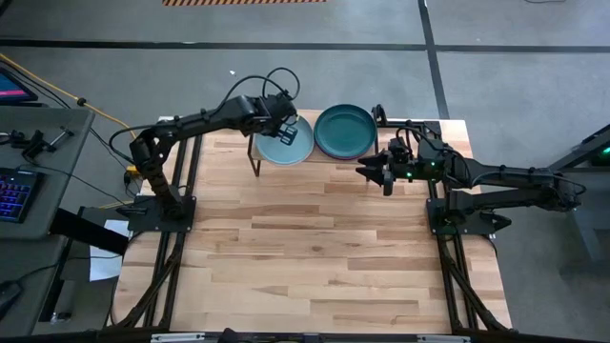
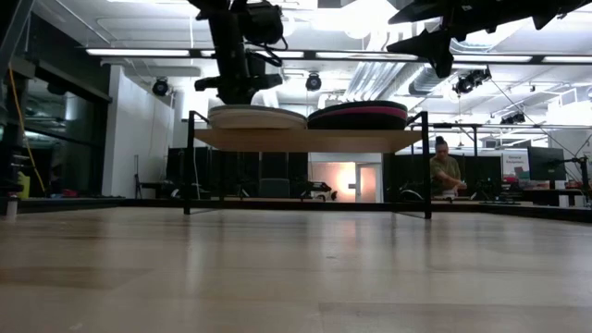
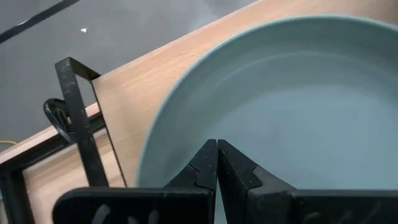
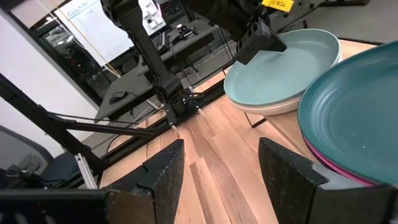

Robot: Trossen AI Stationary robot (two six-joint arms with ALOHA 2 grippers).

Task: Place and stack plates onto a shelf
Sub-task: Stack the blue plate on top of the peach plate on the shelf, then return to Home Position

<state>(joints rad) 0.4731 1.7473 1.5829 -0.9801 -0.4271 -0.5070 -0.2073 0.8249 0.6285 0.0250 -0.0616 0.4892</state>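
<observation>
The shelf [image 2: 305,139] stands at the table's far middle on thin black legs. On its left lies a stack topped by the pale blue-green plate [image 1: 284,145], with a cream plate [image 4: 267,109] under it. On its right the dark teal plate [image 1: 345,131] lies on the magenta plate [image 2: 370,110] and a black one. My left gripper [image 3: 216,149] is shut over the inside of the pale blue-green plate, near its far rim. My right gripper [image 4: 221,162] is open and empty in the air by the shelf's right near corner. My left gripper's shut fingers [image 3: 205,165] point down, slanting from the table's left, at the inner slope of the pale blue-green plate [image 3: 186,143] near its rim. I cannot tell whether they touch it. The plate lies level on its stack.
Bare butcher-block tabletop [image 1: 315,257] stretches from the shelf to the near edge. A side desk with a keyboard [image 1: 14,195] stands left of the table. A person [image 2: 446,171] sits far off in the room behind.
</observation>
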